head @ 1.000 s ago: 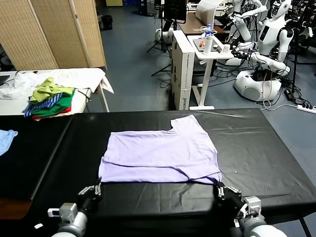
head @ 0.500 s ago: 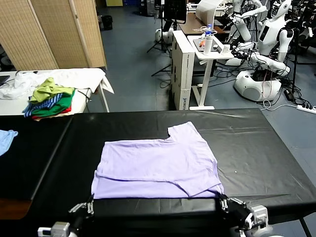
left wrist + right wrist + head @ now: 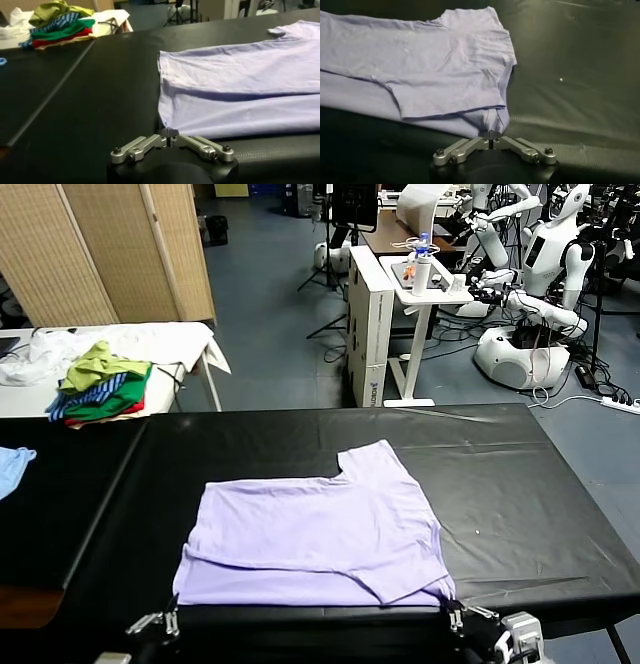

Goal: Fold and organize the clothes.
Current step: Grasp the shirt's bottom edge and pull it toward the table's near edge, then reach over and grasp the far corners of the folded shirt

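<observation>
The wrist views show what the head view hides: the left pincer (image 3: 170,136) letting go of the lavender T-shirt's (image 3: 315,534) near-left corner and the right pincer (image 3: 491,135) letting go of its near-right corner. The T-shirt lies folded at the black bench's (image 3: 520,484) near edge.

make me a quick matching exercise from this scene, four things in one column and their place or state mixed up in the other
Things
1. lavender T-shirt
2. green, blue and red heap of garments
3. light blue cloth
4. right gripper

Places or states
A. piled on the white-covered side table, beyond the black table
B. at the far left edge of the head view
C. laid partly folded on the black table
D. letting go of the shirt's near corner by the sleeve

Pairs: 1-C, 2-A, 3-B, 4-D
</observation>
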Controlling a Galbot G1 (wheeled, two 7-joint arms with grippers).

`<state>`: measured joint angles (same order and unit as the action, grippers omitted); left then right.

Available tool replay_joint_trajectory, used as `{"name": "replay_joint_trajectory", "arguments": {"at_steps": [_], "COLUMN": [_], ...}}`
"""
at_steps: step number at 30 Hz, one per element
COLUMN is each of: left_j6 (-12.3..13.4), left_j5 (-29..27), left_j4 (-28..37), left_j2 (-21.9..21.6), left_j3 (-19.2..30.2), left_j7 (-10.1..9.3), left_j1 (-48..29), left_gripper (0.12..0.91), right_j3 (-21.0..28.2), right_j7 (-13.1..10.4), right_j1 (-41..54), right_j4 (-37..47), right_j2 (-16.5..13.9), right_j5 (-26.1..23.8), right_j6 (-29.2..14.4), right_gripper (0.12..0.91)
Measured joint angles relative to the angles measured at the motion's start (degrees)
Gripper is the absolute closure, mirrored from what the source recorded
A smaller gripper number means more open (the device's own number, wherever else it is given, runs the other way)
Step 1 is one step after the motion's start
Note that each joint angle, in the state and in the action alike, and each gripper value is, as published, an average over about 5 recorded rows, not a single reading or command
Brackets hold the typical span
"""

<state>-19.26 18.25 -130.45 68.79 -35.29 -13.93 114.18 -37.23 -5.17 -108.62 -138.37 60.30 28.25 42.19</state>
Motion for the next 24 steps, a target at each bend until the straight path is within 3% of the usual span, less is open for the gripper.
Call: {"name": "replay_joint_trajectory", "arguments": {"at_steps": [2, 4, 8, 11, 15, 24], "left_j6": [-0.4, -1.2, -3.8, -5.6, -6.0, -12.9], "left_j5": [0.0, 0.1, 0.6, 0.2, 1.5, 19.9], "left_j4": [-0.4, -0.9, -2.6, -4.0, -5.6, -2.7], "left_j2": [0.2, 0.2, -0.2, -0.6, -2.1, -9.1], "left_j3": [-0.1, -0.4, -1.3, -1.8, -1.9, -0.8], "left_j7": [-0.57, -1.27, -2.39, -1.91, -1.89, -3.42], "left_j1": [0.3, 0.6, 1.1, 0.7, -1.7, -17.6], "left_gripper": [0.441, 0.311, 0.148, 0.126, 0.124, 0.123], "right_j3": [-0.7, -1.6, -2.4, -1.7, 0.3, 8.9], "right_j7": [-0.1, -0.1, -0.4, -1.2, -2.0, -4.5], "right_j1": [-0.5, -0.5, 2.0, 6.3, 14.3, 35.1], "right_j4": [-1.2, -2.3, -3.2, -2.0, 1.2, 13.7], "right_j2": [-0.5, -1.0, -2.5, -4.1, -5.7, -7.2], "right_j5": [1.0, 2.2, 4.6, 7.0, 9.7, 11.5], "right_j6": [0.0, 0.0, -0.4, -1.3, -1.3, 0.0], "right_gripper": [0.213, 0.147, 0.12, 0.119, 0.118, 0.118]}}
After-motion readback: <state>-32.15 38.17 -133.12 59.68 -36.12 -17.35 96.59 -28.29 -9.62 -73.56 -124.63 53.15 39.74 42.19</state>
